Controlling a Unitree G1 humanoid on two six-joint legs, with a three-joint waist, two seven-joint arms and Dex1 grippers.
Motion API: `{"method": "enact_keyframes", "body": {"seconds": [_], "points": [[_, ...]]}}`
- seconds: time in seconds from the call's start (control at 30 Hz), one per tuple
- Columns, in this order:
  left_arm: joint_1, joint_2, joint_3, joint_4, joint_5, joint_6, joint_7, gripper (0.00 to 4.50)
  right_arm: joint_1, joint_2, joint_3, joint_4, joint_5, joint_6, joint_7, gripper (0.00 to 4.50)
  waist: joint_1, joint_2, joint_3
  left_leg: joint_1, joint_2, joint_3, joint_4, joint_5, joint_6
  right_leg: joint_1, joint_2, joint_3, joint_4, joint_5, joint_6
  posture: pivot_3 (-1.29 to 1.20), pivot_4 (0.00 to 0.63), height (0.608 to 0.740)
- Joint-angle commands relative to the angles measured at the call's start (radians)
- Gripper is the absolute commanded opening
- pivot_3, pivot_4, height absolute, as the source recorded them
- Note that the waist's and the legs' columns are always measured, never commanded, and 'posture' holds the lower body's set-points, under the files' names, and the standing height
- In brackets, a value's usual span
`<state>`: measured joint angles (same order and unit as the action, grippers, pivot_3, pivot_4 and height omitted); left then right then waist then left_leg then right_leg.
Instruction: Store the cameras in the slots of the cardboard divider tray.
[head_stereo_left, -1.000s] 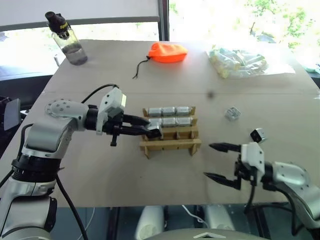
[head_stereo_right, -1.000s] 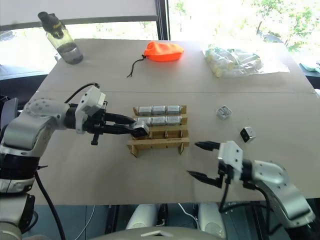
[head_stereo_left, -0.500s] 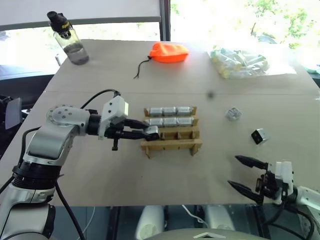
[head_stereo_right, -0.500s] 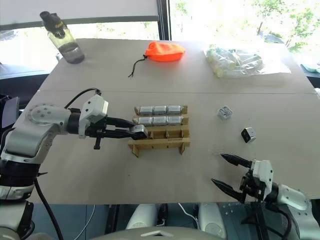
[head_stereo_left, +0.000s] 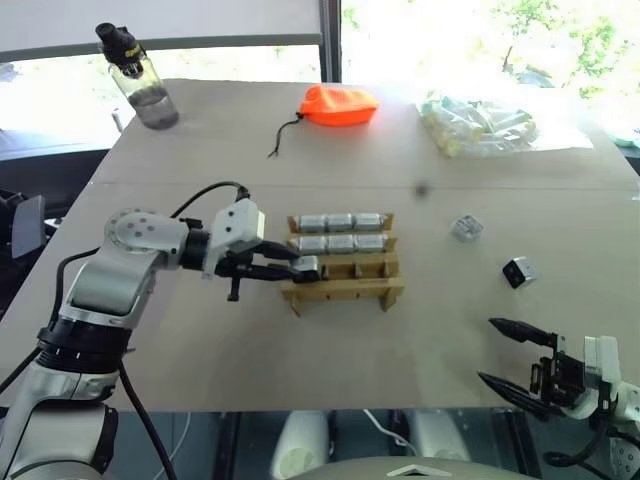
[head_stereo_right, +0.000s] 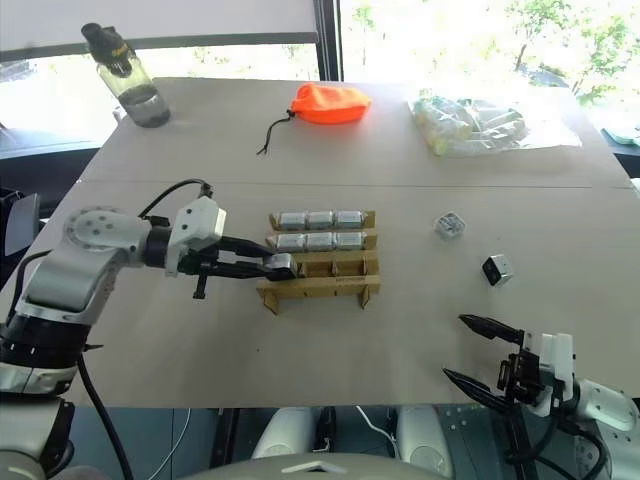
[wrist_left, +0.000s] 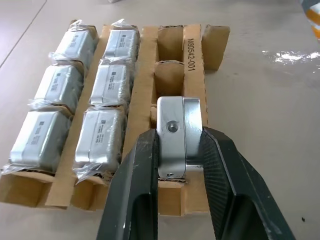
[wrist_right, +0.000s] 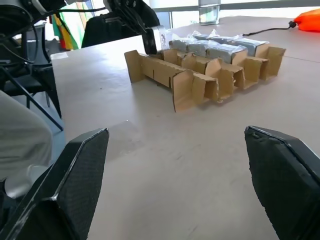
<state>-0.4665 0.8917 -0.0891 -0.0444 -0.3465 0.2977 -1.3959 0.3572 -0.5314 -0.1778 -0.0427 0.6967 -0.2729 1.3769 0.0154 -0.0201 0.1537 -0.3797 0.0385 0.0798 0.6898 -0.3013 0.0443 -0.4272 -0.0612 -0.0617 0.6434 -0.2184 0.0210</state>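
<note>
Six wrapped cameras and a tray code show from the left wrist

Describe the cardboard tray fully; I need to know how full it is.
The cardboard tray is brown, with stepped rows cut by short dividers into slots. It sits flat mid-table. The two far rows hold six wrapped silver cameras. The nearer rows look empty. The left tool holds a seventh camera over a third-row end slot.

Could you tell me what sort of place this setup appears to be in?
Probably an office or lab room by a window: a plain work table holding a water bottle and an orange drawstring pouch, bright windows with trees behind.
</note>
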Motion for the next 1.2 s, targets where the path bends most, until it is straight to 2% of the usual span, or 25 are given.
{"method": "enact_keyframes", "body": {"seconds": [0.03, 0.6, 0.83, 0.87, 0.9, 1.0, 1.07, 1.2], "points": [[-0.026, -0.008, 0.004, 0.002, 0.005, -0.025, -0.001, 0.65, 0.001, 0.010, -0.033, -0.020, 0.023, -0.003, 0.011, 4.30, 0.000, 0.000, 0.000, 0.000, 0.000, 0.000, 0.000, 0.000, 0.000, 0.000, 0.000, 0.000, 0.000, 0.000, 0.000, 0.00, 0.150, 0.726], [-0.055, -0.046, -0.053, 0.069, 0.091, -0.109, -0.003, 0.65, 0.018, 0.018, -0.045, -0.037, 0.018, -0.002, 0.005, 4.30, 0.001, 0.000, 0.000, 0.000, 0.000, 0.000, 0.001, 0.000, 0.000, 0.000, 0.000, 0.000, 0.000, 0.000, 0.000, 0.00, 0.150, 0.726], [-0.070, -0.031, -0.058, 0.062, 0.069, -0.036, -0.033, 0.65, 0.007, 0.028, -0.047, -0.032, 0.013, -0.003, -0.006, 4.30, 0.000, 0.000, 0.000, 0.000, 0.000, 0.000, 0.001, 0.000, 0.000, 0.000, 0.000, 0.000, 0.001, 0.000, 0.000, 0.00, 0.150, 0.726], [-0.071, -0.028, -0.058, 0.062, 0.070, -0.037, -0.037, 1.68, 0.007, 0.031, -0.048, -0.032, 0.013, -0.004, -0.009, 4.30, 0.000, 0.000, 0.000, 0.000, 0.000, 0.000, 0.001, 0.000, 0.000, 0.000, 0.000, 0.000, 0.000, 0.000, 0.000, 0.00, 0.150, 0.726], [-0.076, -0.032, -0.053, 0.067, 0.070, -0.042, -0.036, 2.00, 0.008, 0.033, -0.049, -0.033, 0.013, -0.003, -0.011, 4.30, 0.000, 0.000, 0.000, 0.000, 0.000, 0.000, 0.001, 0.000, 0.000, 0.000, 0.000, 0.000, 0.000, 0.000, 0.000, 0.00, 0.150, 0.726], [-0.091, -0.051, -0.040, 0.079, 0.067, -0.046, -0.019, 3.65, 0.017, 0.034, -0.049, -0.040, 0.009, -0.004, -0.014, 4.30, 0.001, 0.000, 0.000, 0.000, 0.000, 0.000, 0.001, 0.000, 0.000, 0.000, 0.000, 0.000, 0.000, 0.000, 0.000, 0.00, 0.150, 0.726], [-0.091, -0.041, -0.044, 0.073, 0.055, -0.020, -0.036, 4.39, 0.026, 0.036, -0.055, -0.046, 0.007, -0.005, -0.022, 4.30, 0.001, 0.000, 0.000, 0.000, 0.000, 0.000, 0.001, 0.000, 0.000, 0.000, 0.000, 0.000, 0.001, 0.000, 0.000, 0.00, 0.150, 0.726], [-0.100, -0.043, -0.022, 0.056, 0.019, -0.008, -0.048, 4.39, 0.061, 0.026, -0.103, -0.083, -0.010, 0.015, -0.105, 4.30, 0.001, 0.001, 0.000, 0.000, 0.000, 0.000, 0.001, 0.000, 0.000, 0.000, 0.000, 0.000, 0.001, 0.000, 0.000, 0.00, 0.150, 0.726]]}}
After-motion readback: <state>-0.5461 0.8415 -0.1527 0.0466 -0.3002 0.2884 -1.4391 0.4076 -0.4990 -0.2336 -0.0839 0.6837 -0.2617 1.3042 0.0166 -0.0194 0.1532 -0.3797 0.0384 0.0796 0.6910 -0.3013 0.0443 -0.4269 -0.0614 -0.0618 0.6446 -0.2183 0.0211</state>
